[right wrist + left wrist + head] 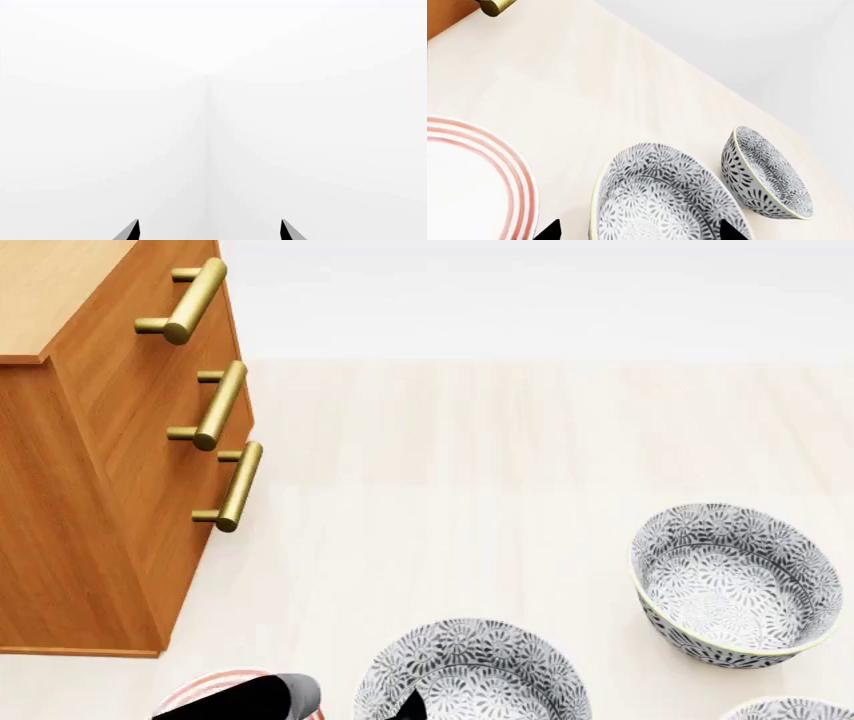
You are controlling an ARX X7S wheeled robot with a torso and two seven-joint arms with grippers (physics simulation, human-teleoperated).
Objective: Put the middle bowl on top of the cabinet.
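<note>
Head view, left to right. The cabinet (114, 460) is a tall box of orange-brown wood with a smooth, faintly grained top and three cylindrical brass bar handles (214, 405) on its front. It stands on a pale, lightly grained wooden table (507, 460). At the lower edge, the flat white plate (200, 690) with red rings shows as a sliver, partly covered by the dark left arm (260, 700). Just beside it sits the middle bowl (474, 675), round, deep, glazed ceramic with a dark grey-and-white floral pattern and a thin pale rim; it rests upright on the table, well apart from the cabinet. A second matching bowl (737, 585) stands farther right, and a third bowl (790, 709) shows only its rim at the corner.

Left wrist view: the left gripper (637, 232) hangs over the middle bowl (660, 195), its two black fingertips (550, 231) spread wide on either side and holding nothing; the plate (474, 175) and another bowl (767, 175) flank it.

Right wrist view: the right gripper (210, 232) shows two separated tips, empty, against a blank white background.
</note>
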